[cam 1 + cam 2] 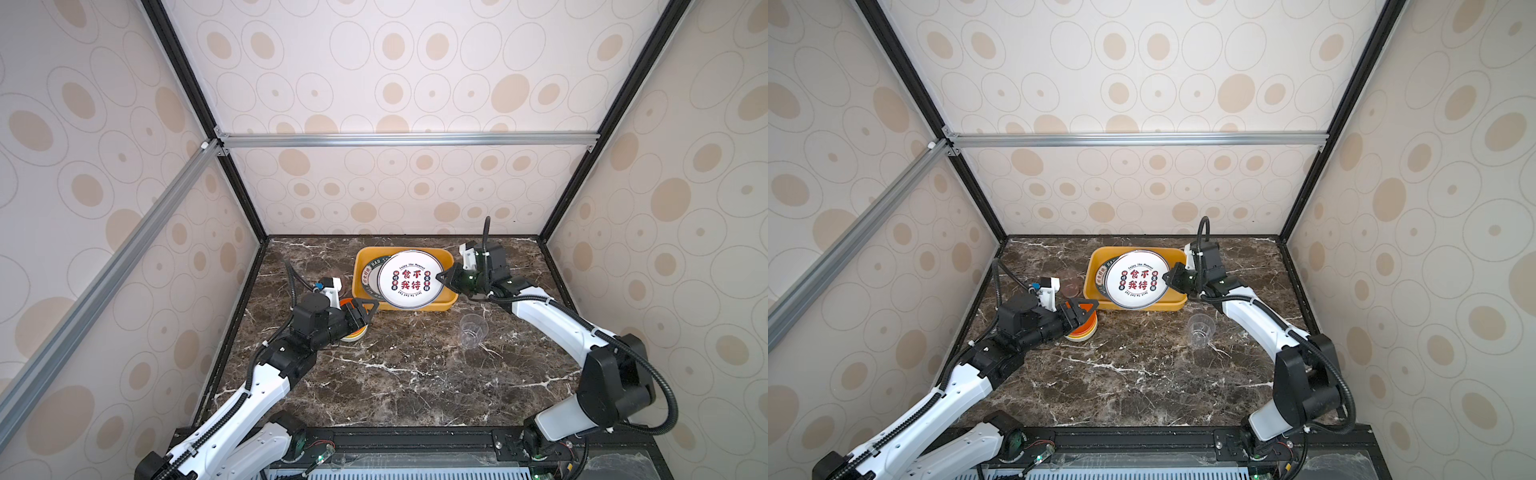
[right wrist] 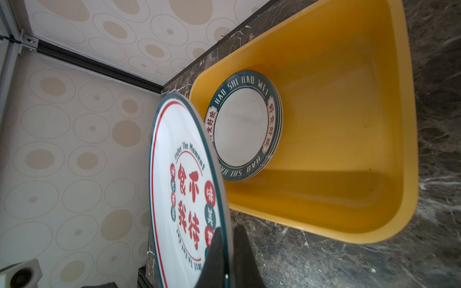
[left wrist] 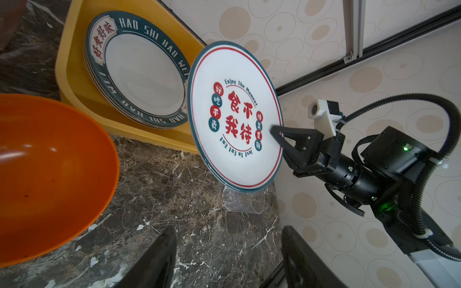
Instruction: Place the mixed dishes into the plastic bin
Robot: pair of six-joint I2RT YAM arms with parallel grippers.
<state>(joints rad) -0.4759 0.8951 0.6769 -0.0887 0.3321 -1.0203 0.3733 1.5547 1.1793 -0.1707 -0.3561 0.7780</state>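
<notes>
My right gripper (image 1: pixel 439 276) (image 2: pixel 228 237) is shut on the rim of a white plate (image 1: pixel 411 279) (image 2: pixel 184 187) with red characters. It holds that plate tilted above the yellow plastic bin (image 1: pixel 415 308) (image 2: pixel 411 124). A stack of dark-rimmed plates (image 1: pixel 370 272) (image 2: pixel 242 124) lies in the bin's left half. My left gripper (image 1: pixel 368 309) (image 3: pixel 229 239) stands open and empty just over a stack of orange, yellow and cream bowls (image 1: pixel 1084 330) (image 3: pixel 50 174), left of the bin. A clear cup (image 1: pixel 472 330) (image 3: pixel 244 203) stands on the table in front of the bin's right end.
A brownish translucent cup (image 1: pixel 1071 286) stands against the bin's left side, behind my left wrist. The dark marble table (image 1: pixel 395 374) is walled at the back and on both sides by patterned panels. The bin's right half (image 2: pixel 336 149) holds nothing.
</notes>
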